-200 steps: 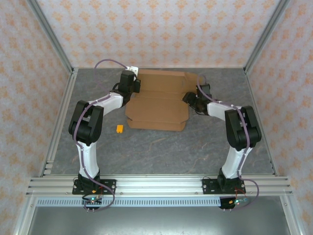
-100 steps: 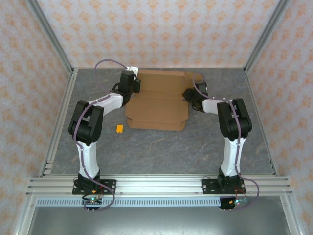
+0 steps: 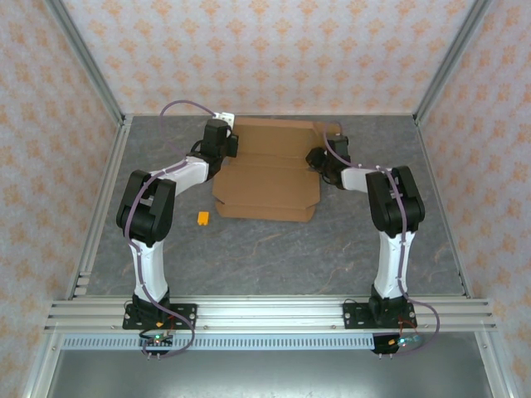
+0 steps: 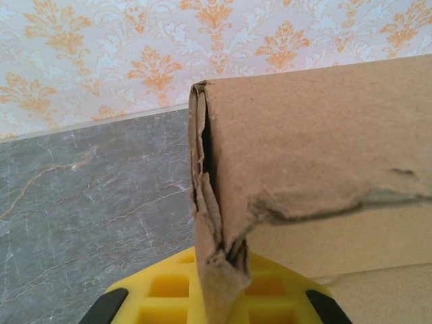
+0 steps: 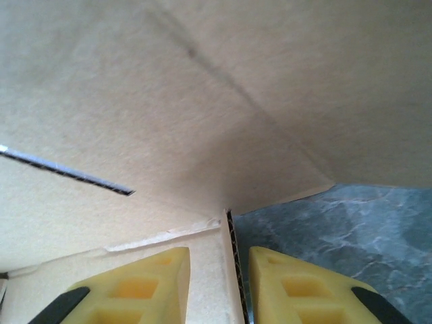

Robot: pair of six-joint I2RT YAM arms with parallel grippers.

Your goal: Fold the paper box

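Box (image 3: 265, 178) lies partly folded, its back wall and a right-side flap standing up, at the middle of the worktop's (image 3: 274, 249) back edge. The left gripper (image 3: 230, 147), at the box's back-left corner, is clenched on a crumpled, raised bit of the cardboard. The right gripper (image 3: 316, 157) straddles an upright cardboard edge at the box's right side. One of its fingers (image 5: 148, 283) touches, and a sliver of gap shows beside the other, so I cannot tell whether it grips. A small orange piece (image 3: 203, 218) sits near the box's front-left corner.

The paper box (image 3: 270, 178) lies toward the tabletop's (image 3: 274, 257) 12 o'clock. The left hand (image 3: 231, 148) is at its 10 o'clock, the right hand (image 3: 314, 157) at 2 o'clock (a small piece (image 3: 203, 218) lies at 8 o'clock).
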